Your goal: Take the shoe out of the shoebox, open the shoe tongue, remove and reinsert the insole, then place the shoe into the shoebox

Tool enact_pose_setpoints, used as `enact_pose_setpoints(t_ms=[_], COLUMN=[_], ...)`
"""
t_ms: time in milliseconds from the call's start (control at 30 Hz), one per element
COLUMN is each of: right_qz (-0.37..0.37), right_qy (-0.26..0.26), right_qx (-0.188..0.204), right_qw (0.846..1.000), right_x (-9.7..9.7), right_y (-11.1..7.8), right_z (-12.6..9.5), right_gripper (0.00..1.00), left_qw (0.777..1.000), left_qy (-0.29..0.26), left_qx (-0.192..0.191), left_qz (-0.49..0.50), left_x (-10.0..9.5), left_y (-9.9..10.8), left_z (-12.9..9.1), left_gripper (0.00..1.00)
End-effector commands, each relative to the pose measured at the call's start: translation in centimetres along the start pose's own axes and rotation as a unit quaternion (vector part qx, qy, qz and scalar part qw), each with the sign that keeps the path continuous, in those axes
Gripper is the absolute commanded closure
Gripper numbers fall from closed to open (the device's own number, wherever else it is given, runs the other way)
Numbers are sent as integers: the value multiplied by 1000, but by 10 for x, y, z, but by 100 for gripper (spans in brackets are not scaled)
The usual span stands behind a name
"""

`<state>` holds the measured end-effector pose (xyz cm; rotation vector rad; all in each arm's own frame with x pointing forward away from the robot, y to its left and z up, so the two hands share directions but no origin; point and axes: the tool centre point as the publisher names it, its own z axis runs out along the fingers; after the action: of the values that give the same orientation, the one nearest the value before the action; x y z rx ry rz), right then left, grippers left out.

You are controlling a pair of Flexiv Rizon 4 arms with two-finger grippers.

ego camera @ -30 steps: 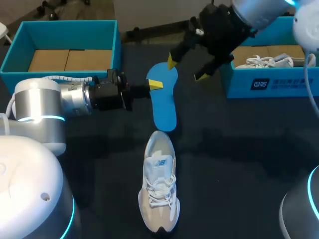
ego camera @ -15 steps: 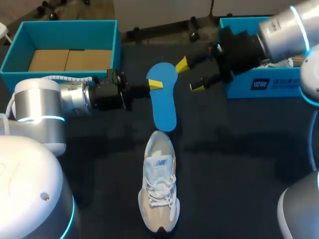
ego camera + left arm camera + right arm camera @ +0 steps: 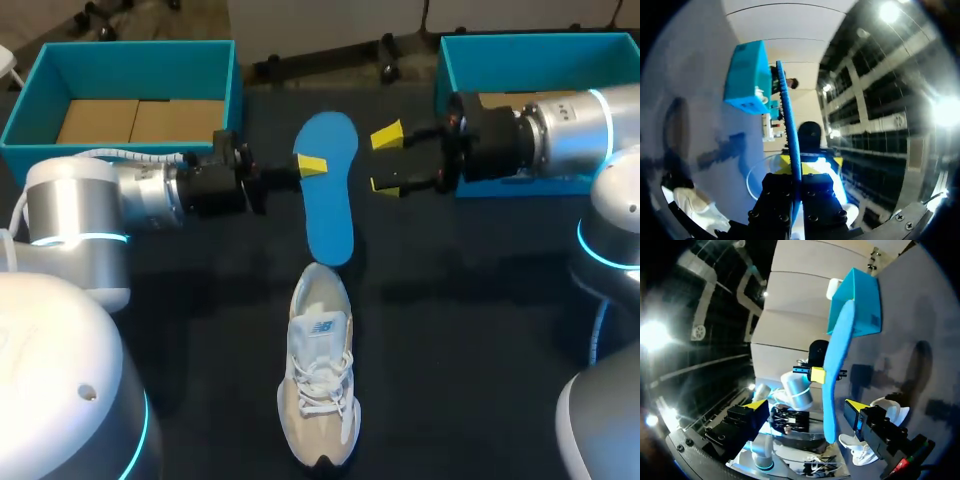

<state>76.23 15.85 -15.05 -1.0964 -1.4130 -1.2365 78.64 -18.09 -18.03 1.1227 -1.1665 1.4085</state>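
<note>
Left fingers (image 3: 312,166) pinching flat blue foam insole (image 3: 327,195) by one long edge, holding it above dark desk (image 3: 480,300)

Right fingers (image 3: 386,136) spread wide, hovering just beside opposite edge, not touching

White-and-beige laced sneaker (image 3: 320,370) lying on desk, apart from both sets of fingers

Likely regrasp before reinserting: right fingers should be closing squarely on free edge while left fingers are holding firm

Left wrist view showing insole edge-on, clamped from both sides; head view hiding one left finger
</note>
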Motion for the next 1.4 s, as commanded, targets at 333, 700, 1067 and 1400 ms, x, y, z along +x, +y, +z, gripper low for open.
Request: enact_pose_setpoints(t_ms=[333,700,1067,1400], right_qz=[8,8,8,8], right_qy=[30,30,30,30], right_qx=[1,1,1,1], right_qw=[1000,1000,1000,1000], right_x=[-5,-5,-5,-5], right_y=[3,3,3,3], right_z=[0,0,0,0], right_gripper=[0,0,0,0], left_qw=[954,721,701,691], left_qy=[30,54,16,13], left_qx=[-17,-76,-128,-127], left_qz=[296,687,702,712], left_x=[27,57,60,59], left_y=[-12,-18,-31,-31], left_z=[-19,-24,-23,-24], left_gripper=[100,100,100,100])
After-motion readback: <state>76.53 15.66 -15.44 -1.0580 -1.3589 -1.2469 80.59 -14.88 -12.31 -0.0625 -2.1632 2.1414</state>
